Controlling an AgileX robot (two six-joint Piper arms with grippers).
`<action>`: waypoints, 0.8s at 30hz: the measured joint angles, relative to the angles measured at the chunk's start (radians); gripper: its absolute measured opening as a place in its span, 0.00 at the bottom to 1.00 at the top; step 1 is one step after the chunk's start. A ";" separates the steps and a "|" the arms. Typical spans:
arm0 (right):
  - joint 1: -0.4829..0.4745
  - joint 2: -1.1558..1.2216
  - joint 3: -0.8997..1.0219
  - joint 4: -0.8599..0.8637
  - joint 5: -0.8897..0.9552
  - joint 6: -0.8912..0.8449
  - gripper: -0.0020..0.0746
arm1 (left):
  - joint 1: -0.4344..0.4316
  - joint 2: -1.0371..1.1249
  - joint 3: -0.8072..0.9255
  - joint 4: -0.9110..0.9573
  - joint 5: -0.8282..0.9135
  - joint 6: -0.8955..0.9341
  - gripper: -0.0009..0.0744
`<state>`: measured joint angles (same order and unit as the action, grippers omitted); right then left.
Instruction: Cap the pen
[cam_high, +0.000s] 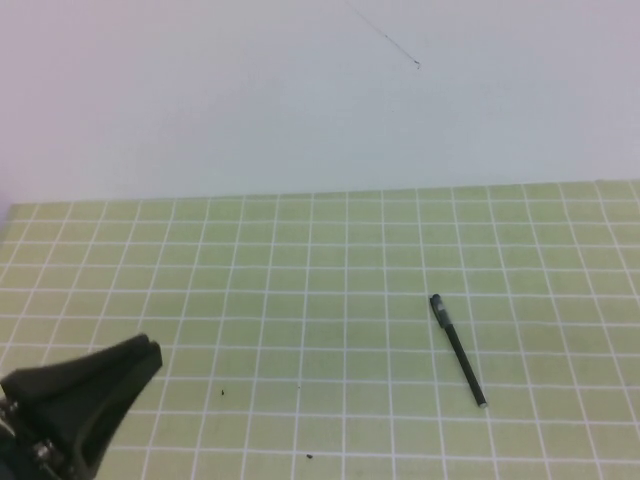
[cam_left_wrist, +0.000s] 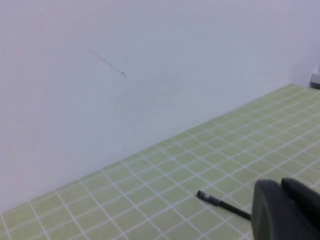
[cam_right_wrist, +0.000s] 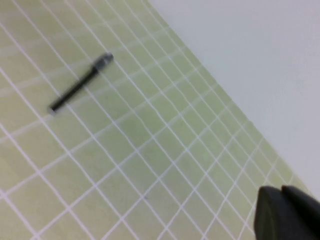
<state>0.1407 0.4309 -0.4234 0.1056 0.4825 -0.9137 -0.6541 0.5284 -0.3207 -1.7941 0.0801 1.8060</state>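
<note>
The pen (cam_high: 459, 350) is a thin black stick lying flat on the green grid mat (cam_high: 300, 300), right of centre. Its thicker end with a greyish band points toward the wall and its small silvery tip toward the robot's side. My left gripper (cam_high: 150, 350) hovers at the front left, shut with nothing in it, far from the pen. The left wrist view shows the pen (cam_left_wrist: 222, 204) partly hidden behind the left gripper (cam_left_wrist: 280, 184). In the right wrist view the pen (cam_right_wrist: 80, 84) lies well away from my right gripper (cam_right_wrist: 281, 191), which is shut and holds nothing. The right arm is outside the high view.
A plain white wall (cam_high: 320, 100) with a thin dark scratch (cam_high: 385, 38) rises behind the mat's far edge. Two tiny dark specks (cam_high: 222, 391) lie on the mat near the front. A grey object (cam_left_wrist: 316, 77) peeks in at the mat's far corner.
</note>
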 joint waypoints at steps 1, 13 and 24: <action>0.000 -0.014 0.023 0.008 -0.014 0.000 0.02 | 0.000 -0.005 0.017 0.000 0.002 0.000 0.01; 0.000 -0.289 0.378 -0.170 -0.162 0.000 0.02 | 0.000 -0.130 0.182 0.011 0.004 0.000 0.01; 0.000 -0.397 0.458 -0.179 -0.190 0.007 0.02 | 0.000 -0.156 0.186 0.007 0.004 0.000 0.01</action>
<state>0.1407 0.0339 0.0341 -0.0731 0.2929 -0.9064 -0.6541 0.3728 -0.1349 -1.7873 0.0845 1.8060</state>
